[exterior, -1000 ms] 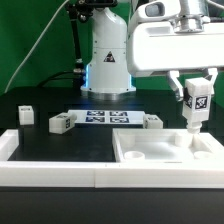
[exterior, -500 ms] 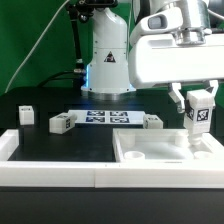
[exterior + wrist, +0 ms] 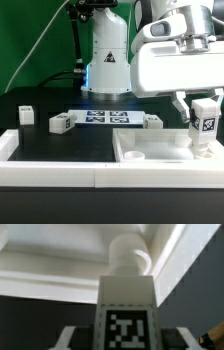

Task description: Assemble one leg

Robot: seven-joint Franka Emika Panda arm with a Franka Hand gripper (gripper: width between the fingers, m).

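Note:
My gripper [image 3: 205,108] is shut on a leg [image 3: 205,127], a small white block with a black-and-white tag facing the camera. It holds the leg upright over the near right corner of the large white panel [image 3: 150,152], with its lower end at or just above the panel. In the wrist view the leg [image 3: 127,291] runs out between my fingers [image 3: 68,336] towards the panel's rimmed corner [image 3: 60,263]. My gripper [image 3: 127,340] holds the tagged end.
Three more legs lie on the black table: one at the exterior view's left [image 3: 25,114], one [image 3: 62,123] and one [image 3: 151,121] at either end of the marker board [image 3: 100,118]. A white border rail [image 3: 50,172] runs along the front. The robot base [image 3: 108,60] stands behind.
My gripper has lowered the leg a little over the panel's near right corner.

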